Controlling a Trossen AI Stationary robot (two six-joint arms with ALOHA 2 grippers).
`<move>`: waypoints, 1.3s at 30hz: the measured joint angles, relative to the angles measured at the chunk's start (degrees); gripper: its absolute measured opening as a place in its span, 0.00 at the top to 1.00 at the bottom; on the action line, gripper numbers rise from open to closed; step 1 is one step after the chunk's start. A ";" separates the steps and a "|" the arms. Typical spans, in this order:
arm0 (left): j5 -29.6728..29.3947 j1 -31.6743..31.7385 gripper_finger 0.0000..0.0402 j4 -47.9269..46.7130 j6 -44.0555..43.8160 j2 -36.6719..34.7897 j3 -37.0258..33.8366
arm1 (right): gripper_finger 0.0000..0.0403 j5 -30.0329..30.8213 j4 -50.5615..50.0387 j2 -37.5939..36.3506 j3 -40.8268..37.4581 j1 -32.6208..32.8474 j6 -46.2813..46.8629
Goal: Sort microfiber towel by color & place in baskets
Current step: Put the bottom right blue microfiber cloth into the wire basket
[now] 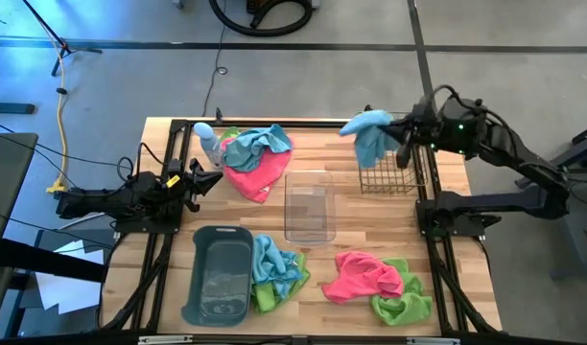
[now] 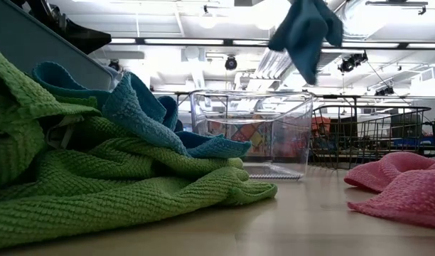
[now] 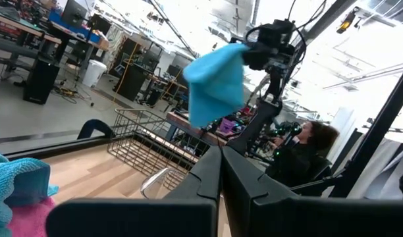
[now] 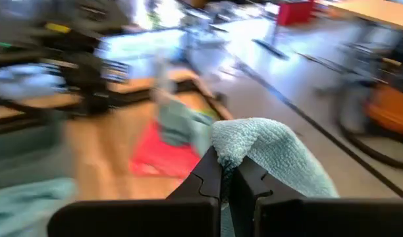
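Note:
My right gripper (image 1: 399,137) hangs above the far left corner of the wire-mesh basket (image 1: 390,178), shut on a light blue towel (image 1: 370,134). The clear bin (image 1: 308,206) stands mid-table and the dark grey tub (image 1: 220,273) stands near the front edge. A pink and blue pile (image 1: 256,159) lies at the far left. A blue and green pile (image 1: 276,273) lies beside the tub. A pink and green pile (image 1: 382,285) lies at the near right. My left gripper (image 1: 203,179) waits shut at the table's left edge. My right gripper pinches the light blue towel at a bunched upper edge (image 4: 236,153) between its two fingers. It comes from the table's right, roughly level. The towel (image 3: 216,87) is lifted clear and hangs slack below the fingers, above the wire basket.
A pale blue bottle (image 1: 205,142) stands at the far left corner beside the pink and blue pile. Bare wood shows between the clear bin and the wire basket. A person (image 3: 313,141) sits beyond the table's right side.

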 joint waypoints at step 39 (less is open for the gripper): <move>0.00 0.00 1.00 -0.04 0.01 0.02 0.00 | 1.00 -6.90 -8.55 19.47 -24.98 -32.44 15.31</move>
